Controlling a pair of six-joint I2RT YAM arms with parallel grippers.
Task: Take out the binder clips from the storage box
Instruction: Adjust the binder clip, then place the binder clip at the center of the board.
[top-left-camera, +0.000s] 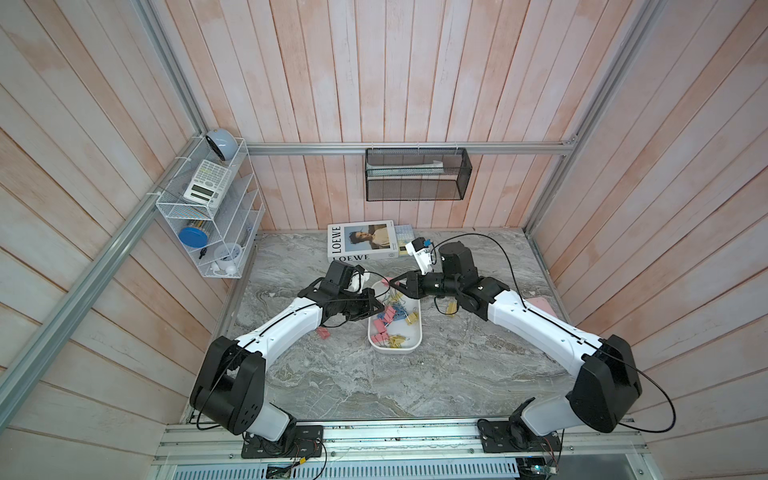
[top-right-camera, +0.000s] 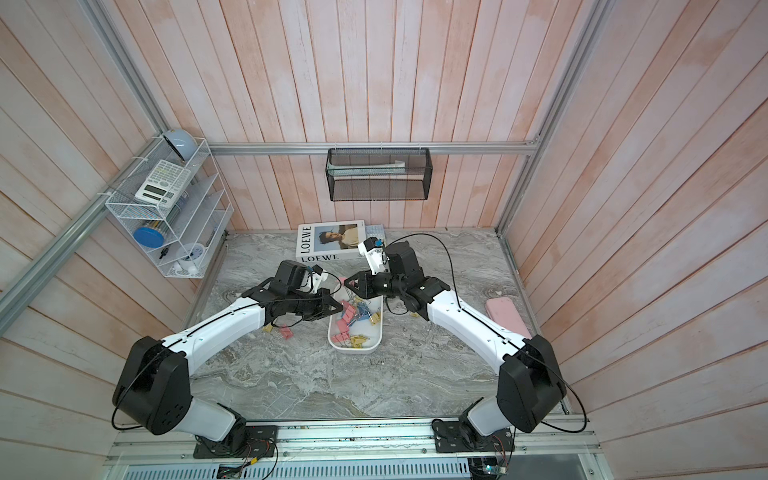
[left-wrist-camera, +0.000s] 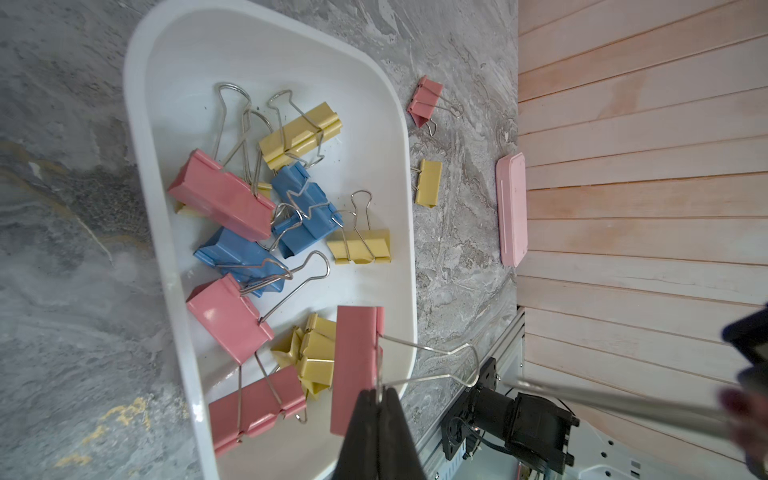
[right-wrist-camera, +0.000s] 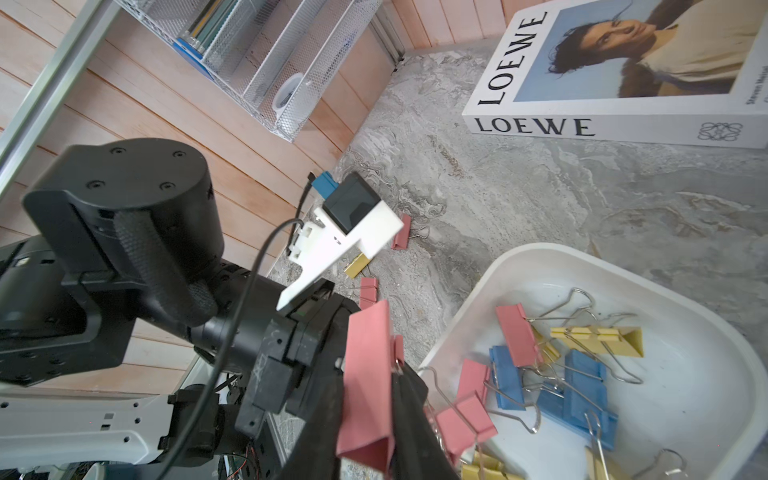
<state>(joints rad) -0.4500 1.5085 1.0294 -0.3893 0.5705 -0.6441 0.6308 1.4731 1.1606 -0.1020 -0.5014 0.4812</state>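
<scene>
I reckon the job is well under half done. The storage box (top-left-camera: 395, 351), a shallow white plastic tray with rounded corners and glossy walls, sits mid-tabletop (top-left-camera: 415, 386). Most of the binder clips (top-left-camera: 380, 328) are heaped inside it: folded pastel metal in pink, yellow and blue, with springy silver wire handles in a tangle.

Only a few lie out on the grey marbled stone, among them a loose pink clip (top-left-camera: 323, 332) at the box's 9 o'clock and a loose yellow clip (top-left-camera: 451, 308) at its 3 o'clock.

The left gripper (left-wrist-camera: 380, 397) has its jaws pinched tight on the wire handle of a pink clip (left-wrist-camera: 357, 365), which dangles over the box's 9 o'clock rim. The right gripper (top-left-camera: 390, 283), at the 12 o'clock end, has its jaws nearly closed around a second pink clip (right-wrist-camera: 368, 382). Both clips need setting down outside, and about a dozen more wait behind them.
</scene>
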